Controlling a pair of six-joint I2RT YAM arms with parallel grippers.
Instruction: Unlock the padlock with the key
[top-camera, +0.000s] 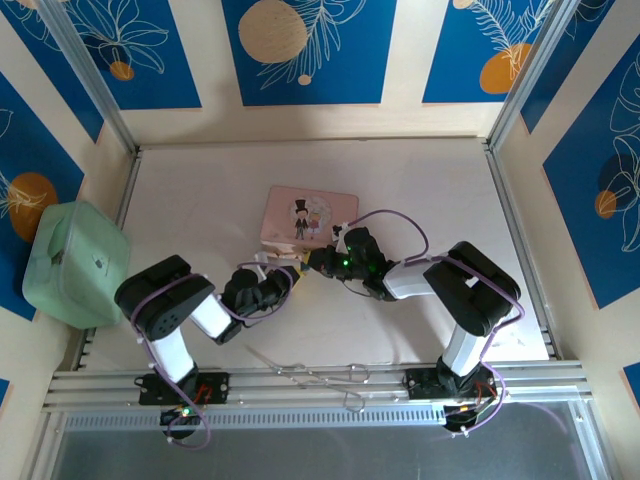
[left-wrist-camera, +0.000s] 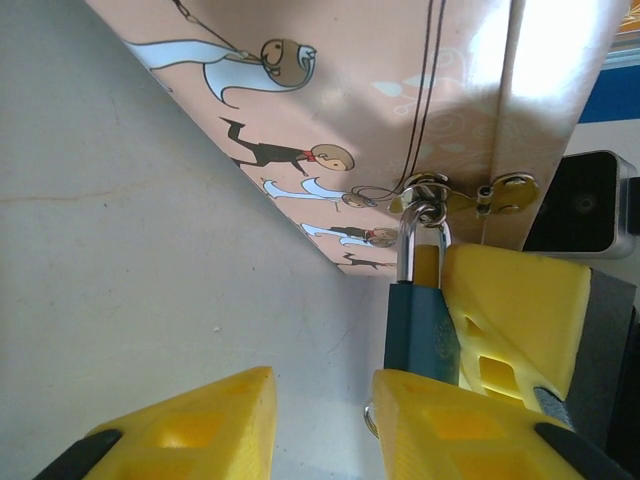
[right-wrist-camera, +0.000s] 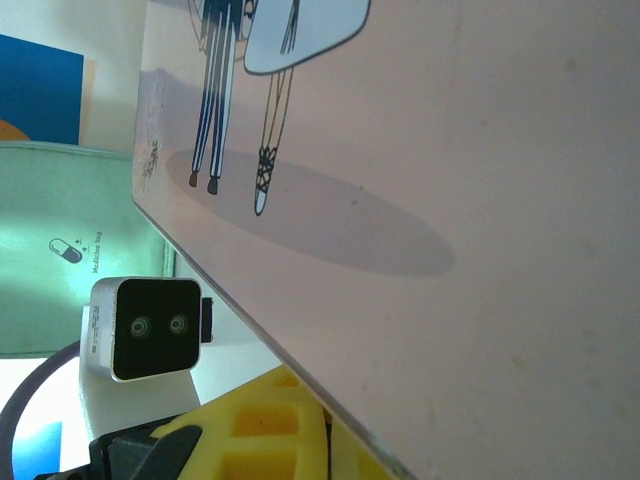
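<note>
On the table (top-camera: 430, 190), the pink tin box (top-camera: 308, 215) is found lying flat near the middle, with a pale green case (top-camera: 75, 262) well apart at the left edge. Both arms are folded inward so that the left gripper (top-camera: 283, 272) and the right gripper (top-camera: 320, 258) meet at the box's near edge. In the left wrist view the left gripper's yellow fingers (left-wrist-camera: 190, 435) are seen spread apart, with bare table in the gap and nothing held. One yellow finger (left-wrist-camera: 520, 310) of the right gripper is seen just beside the lock, possibly touching it; whether that gripper is closed on anything cannot be told. The padlock (left-wrist-camera: 420, 335) is found hanging from the hasp (left-wrist-camera: 430, 188) on the box's edge, its thin silver shackle (left-wrist-camera: 405, 250) passed through the ring. Its long axis is judged to run from the hasp straight toward the left gripper. The blue body is not centred in the gap but lies against the inner tip of the finger on the right of that view. The keyhole end is therefore judged to face the left gripper, while the right arm is better placed to steady the body. No key can be made out with certainty.
</note>
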